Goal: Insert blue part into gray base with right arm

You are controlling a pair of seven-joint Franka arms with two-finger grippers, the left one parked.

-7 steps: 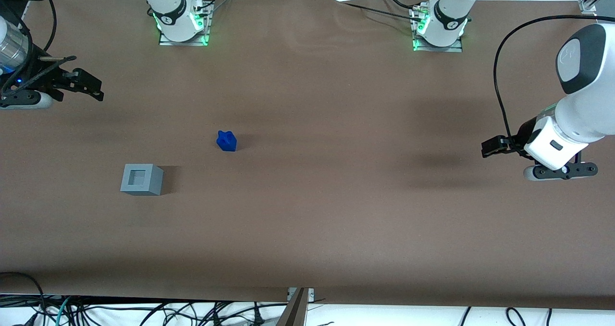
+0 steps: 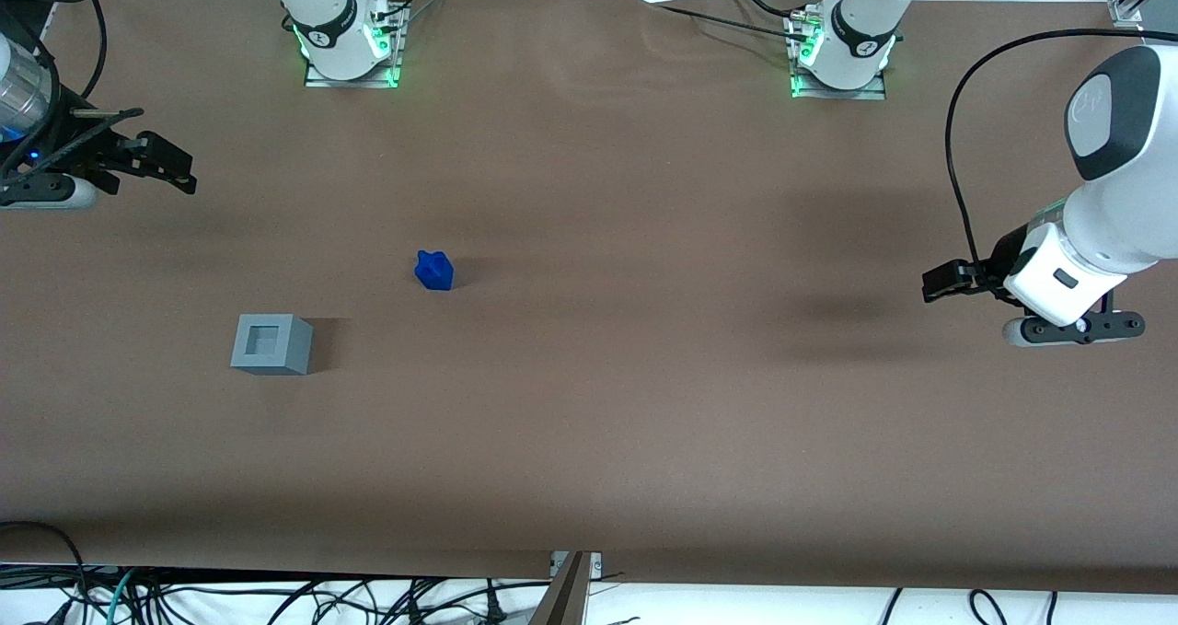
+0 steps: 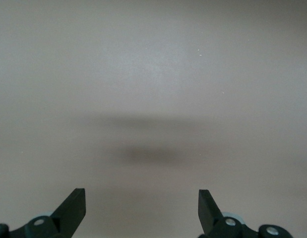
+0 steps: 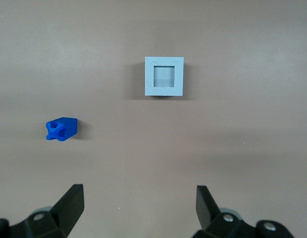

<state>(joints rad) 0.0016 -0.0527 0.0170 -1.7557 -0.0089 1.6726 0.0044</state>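
Bright-blue plastic, small and rigid: the blue part (image 2: 434, 271) lies on the brown table (image 2: 644, 404), apparently standing upright, since the wrist camera sees its lobed end (image 4: 54, 130) facing up. My guess is light, stiff and a bit slick, so it could skate or twist if I pinch it off-centre. I'd take it across the flat side walls of the block body, not on the lobes.

The gray base (image 2: 271, 343) sits upright, recess (image 4: 164, 75) open to the top, nearer the front camera than the blue part and closer to the working arm's end of the table; the two are apart, not touching.

The right arm's gripper (image 2: 179, 173) hangs high above the table at the working arm's end, well apart from both pieces. Fingers (image 4: 69, 201) spread wide, nothing between them.

Nothing grasped yet.
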